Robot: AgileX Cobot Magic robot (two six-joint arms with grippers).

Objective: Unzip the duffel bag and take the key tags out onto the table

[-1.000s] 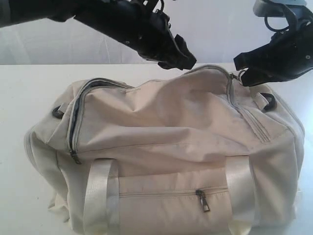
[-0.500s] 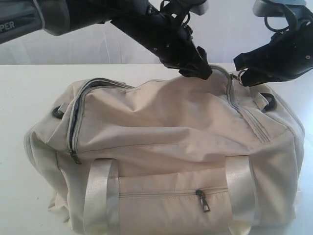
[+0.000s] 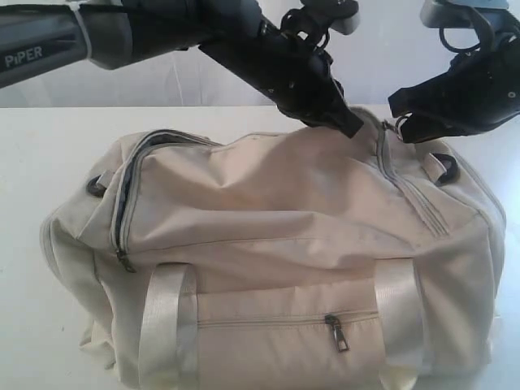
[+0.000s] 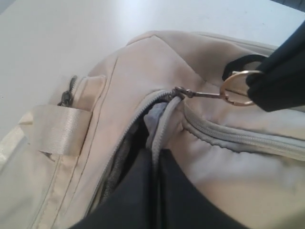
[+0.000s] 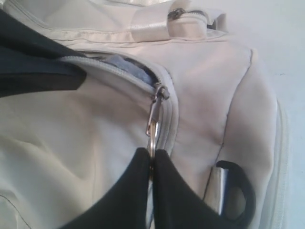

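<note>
Duffel bag [image 3: 268,219] lies long-side across the table [image 3: 49,146]; key tags not in view, likely inside. Your right gripper [image 5: 152,160] is clamped on the zipper pull ring [image 5: 151,133] at the bag's right end, with the open track [image 5: 170,121] running toward that gripper. Your left gripper [image 4: 155,160] sits just beside the slider [image 4: 178,91], fingers pinched shut on the zipper's edge fabric.

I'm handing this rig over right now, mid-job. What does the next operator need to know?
Left end effector: shut, pinching the duffel bag at its zipper edge, near the slider.
Right end effector: shut on the pull ring.
The bag lies on the table; key tags not in view.
Done: bag unzipped most of the way, up to the slider.
Left: finish unzipping, take the tags out onto the table.
</note>
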